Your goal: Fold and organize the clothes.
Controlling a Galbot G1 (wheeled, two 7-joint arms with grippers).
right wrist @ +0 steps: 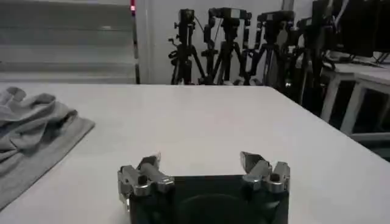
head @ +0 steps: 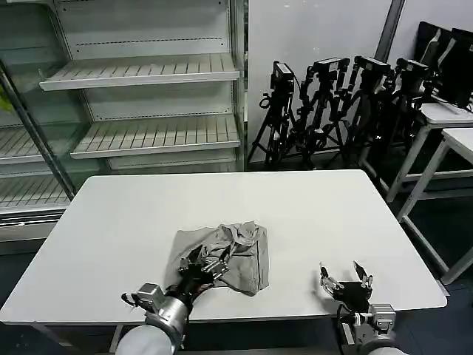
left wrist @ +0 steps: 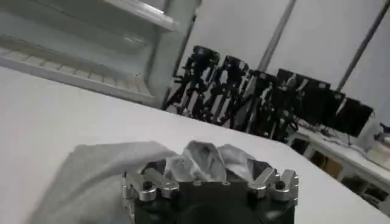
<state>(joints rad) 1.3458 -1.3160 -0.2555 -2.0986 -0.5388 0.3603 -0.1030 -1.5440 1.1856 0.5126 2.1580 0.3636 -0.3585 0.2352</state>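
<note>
The clothes (head: pixel 240 255) are one light grey T-shirt, crumpled in a loose heap on the white table (head: pixel 310 214) near its front edge. My left gripper (head: pixel 209 262) hovers over the heap's near left part, open, its fingers spread wide. In the left wrist view bunched fabric (left wrist: pixel 204 161) rises between the left gripper's (left wrist: pixel 209 176) fingers. My right gripper (head: pixel 344 274) hovers open over bare table to the right of the shirt, with nothing between its fingers. The right wrist view shows the right gripper (right wrist: pixel 200 159) apart from the shirt's edge (right wrist: pixel 30 134).
Behind the table stands a glass-fronted shelf unit (head: pixel 148 74) at back left. A row of black camera tripods (head: pixel 332 103) lines the back wall. White side tables (head: pixel 443 118) stand at the right. Bare tabletop surrounds the shirt.
</note>
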